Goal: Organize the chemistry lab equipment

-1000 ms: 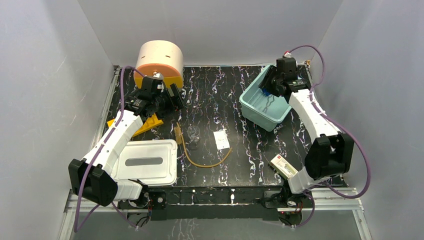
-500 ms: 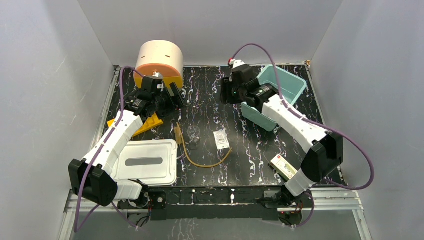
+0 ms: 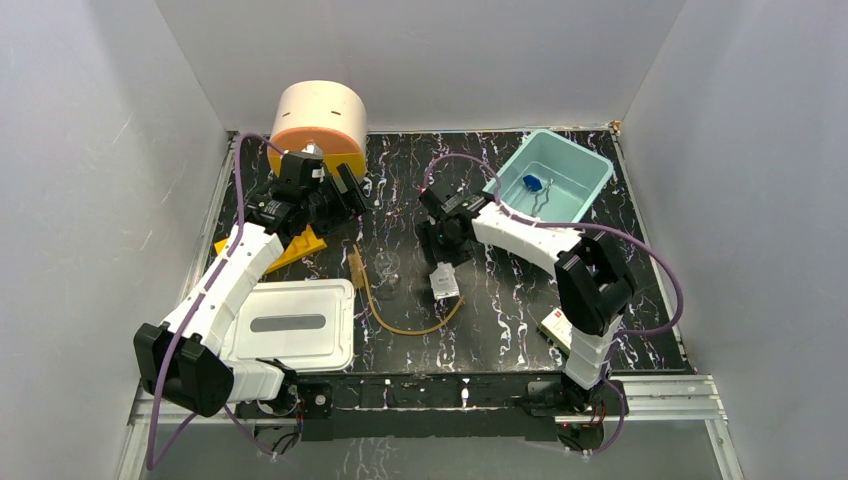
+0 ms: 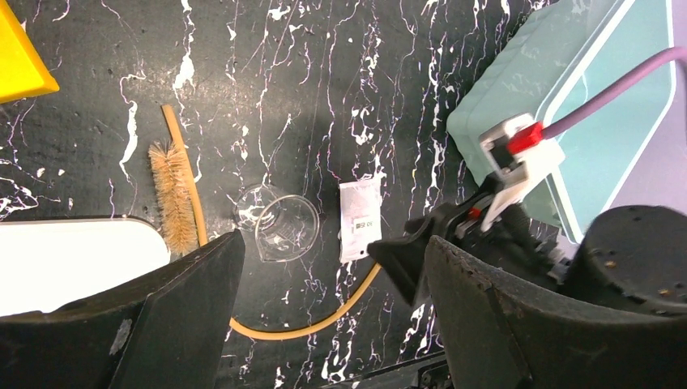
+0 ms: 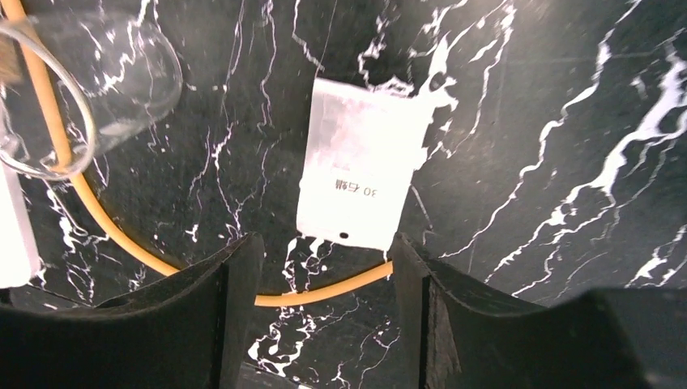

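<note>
The right gripper (image 5: 324, 243) hangs over the middle of the surface with its fingers spread apart and nothing between them. In the right wrist view the clear packet (image 5: 360, 174) lies flat just beyond the fingertips, in the centre of the frame. The amber rubber hose (image 5: 105, 227) curves under the packet's lower edge and runs up to the upper left, past the tiny clear glass beaker standing upright.

In the top view the teal bin (image 3: 590, 175) sits at the upper right. It holds the blue-tipped piece (image 3: 533, 183) and the wire metal clamp (image 3: 545, 200).

The left gripper (image 3: 350, 190) is at the upper left, fingers wide apart and empty. Near it, the orange-yellow holed rack (image 3: 300, 245) lies by the left arm, with a white lid (image 3: 295, 325) lower in the frame.
</note>
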Robot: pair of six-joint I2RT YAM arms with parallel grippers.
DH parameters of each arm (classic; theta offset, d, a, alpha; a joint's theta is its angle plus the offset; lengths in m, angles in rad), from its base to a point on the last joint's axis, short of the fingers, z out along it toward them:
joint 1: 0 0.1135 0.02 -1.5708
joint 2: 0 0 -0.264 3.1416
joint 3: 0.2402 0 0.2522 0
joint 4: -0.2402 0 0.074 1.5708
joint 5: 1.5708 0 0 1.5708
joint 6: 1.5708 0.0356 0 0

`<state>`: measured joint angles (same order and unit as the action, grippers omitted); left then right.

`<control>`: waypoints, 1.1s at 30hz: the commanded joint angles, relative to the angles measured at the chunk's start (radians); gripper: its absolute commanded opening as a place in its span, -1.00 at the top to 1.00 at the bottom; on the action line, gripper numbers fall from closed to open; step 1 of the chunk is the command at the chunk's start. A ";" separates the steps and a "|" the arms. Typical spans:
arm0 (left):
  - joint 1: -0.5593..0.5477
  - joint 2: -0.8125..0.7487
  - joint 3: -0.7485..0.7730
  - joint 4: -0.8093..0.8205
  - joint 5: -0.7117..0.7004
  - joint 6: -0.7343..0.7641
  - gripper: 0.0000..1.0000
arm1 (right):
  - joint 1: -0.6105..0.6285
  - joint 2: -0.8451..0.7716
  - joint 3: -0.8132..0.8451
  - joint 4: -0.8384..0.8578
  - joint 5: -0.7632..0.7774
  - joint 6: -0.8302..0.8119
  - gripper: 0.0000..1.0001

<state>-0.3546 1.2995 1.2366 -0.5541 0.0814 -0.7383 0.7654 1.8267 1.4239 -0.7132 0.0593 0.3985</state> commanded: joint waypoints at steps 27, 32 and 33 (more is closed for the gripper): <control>0.004 -0.034 -0.010 0.041 0.081 0.043 -0.63 | 0.015 0.051 -0.164 0.095 0.041 0.092 -0.24; 0.005 -0.028 -0.009 0.045 0.088 0.042 -0.63 | 0.009 0.070 -0.182 0.116 0.013 0.086 -0.23; 0.005 -0.027 -0.007 0.046 0.090 0.042 -0.63 | 0.008 0.073 -0.188 0.121 0.007 0.084 -0.20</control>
<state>-0.3546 1.2995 1.2312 -0.5194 0.1436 -0.7105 0.7822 1.8732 1.2602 -0.6353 0.0753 0.4721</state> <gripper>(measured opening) 0.815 0.619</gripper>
